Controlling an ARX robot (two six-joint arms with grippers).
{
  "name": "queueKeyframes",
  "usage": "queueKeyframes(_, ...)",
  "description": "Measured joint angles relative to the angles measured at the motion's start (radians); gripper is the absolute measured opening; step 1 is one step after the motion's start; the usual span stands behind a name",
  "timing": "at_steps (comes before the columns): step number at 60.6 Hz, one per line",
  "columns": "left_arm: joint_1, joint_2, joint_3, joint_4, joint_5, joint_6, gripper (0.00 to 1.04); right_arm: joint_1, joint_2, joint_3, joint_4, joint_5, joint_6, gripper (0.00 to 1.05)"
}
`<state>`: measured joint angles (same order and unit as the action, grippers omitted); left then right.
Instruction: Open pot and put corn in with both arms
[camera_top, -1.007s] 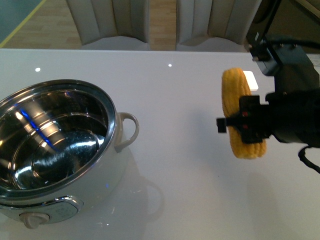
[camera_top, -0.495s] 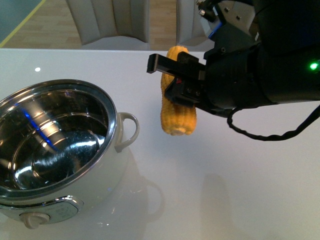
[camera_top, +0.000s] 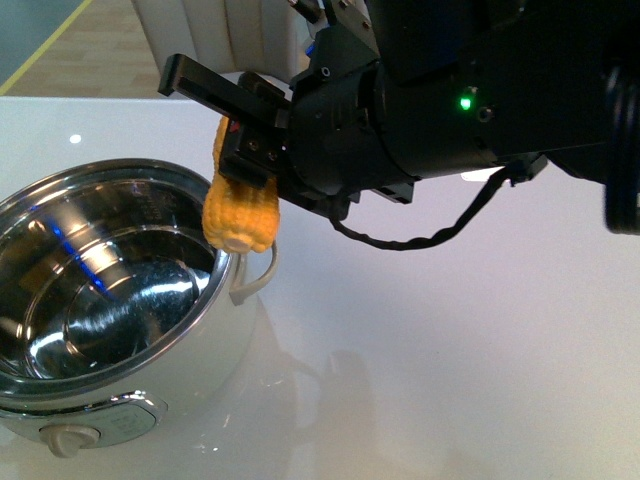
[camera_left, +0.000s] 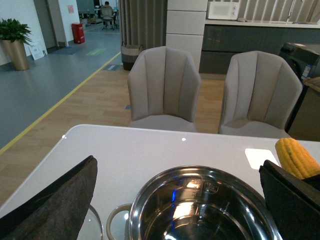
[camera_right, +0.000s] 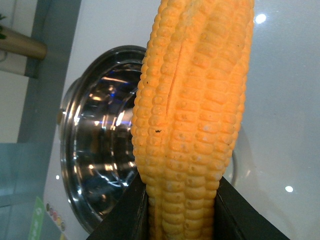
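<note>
Over the pot's (camera_top: 110, 300) three-o'clock rim, my right gripper (camera_top: 235, 140) clamps the corn (camera_top: 240, 215). The pot is open, so I judge only the drop remains; my left gripper (camera_left: 177, 165) gapes empty.

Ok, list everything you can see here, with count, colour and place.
pot: one, white with a steel inside, open, on the table's left
corn: one, yellow, held upright with its lower end at the pot's right rim, by the handle
table: one, glossy white, under it all
card: one, white, flat on the table beyond the pot
chairs: two, beige, at the table's far side
plant: one, green in a gold planter, far back in the room
microwave: one, white, on the back counter
right gripper: one, black, clamped on the corn
left gripper: one, black, open and empty, facing the pot
</note>
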<state>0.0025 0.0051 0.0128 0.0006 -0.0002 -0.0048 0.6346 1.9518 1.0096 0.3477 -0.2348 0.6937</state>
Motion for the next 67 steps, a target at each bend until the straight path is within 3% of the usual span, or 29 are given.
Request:
queueKeyframes(30,0.0,0.0,0.0,0.0,0.0,0.0,0.98,0.065,0.108,0.115,0.053,-0.048,0.159,0.22)
queueKeyframes(67,0.0,0.0,0.0,0.0,0.0,0.0,0.98,0.071,0.174,0.206,0.082,-0.076,0.322,0.21)
